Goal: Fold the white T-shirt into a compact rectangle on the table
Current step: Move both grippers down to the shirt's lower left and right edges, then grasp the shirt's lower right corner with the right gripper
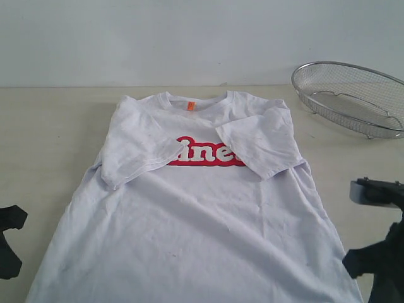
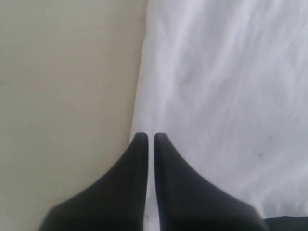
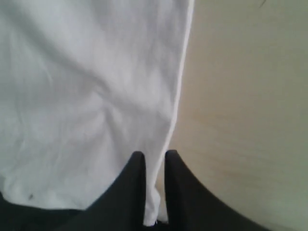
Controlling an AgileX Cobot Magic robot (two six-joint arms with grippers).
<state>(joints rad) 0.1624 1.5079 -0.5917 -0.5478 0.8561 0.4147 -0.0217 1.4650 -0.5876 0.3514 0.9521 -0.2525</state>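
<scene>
The white T-shirt (image 1: 202,214) lies face up on the table (image 1: 44,132), with both sleeves folded in over the red lettering (image 1: 205,153) and an orange neck tag (image 1: 190,105) at the collar. My left gripper (image 2: 150,137) is shut, its tips over the shirt's (image 2: 221,86) side edge where cloth meets the table (image 2: 62,96). My right gripper (image 3: 155,155) stands a little open. The hem of the shirt (image 3: 86,96) runs through the narrow gap between its fingers, near the bottom corner. I cannot tell whether either gripper touches the cloth.
A round silver wire-mesh basket (image 1: 350,98) stands at the back right of the table. Dark parts of the left arm (image 1: 9,243) and right arm (image 1: 379,259) show at the near side edges. A light grey wall (image 1: 189,38) runs behind.
</scene>
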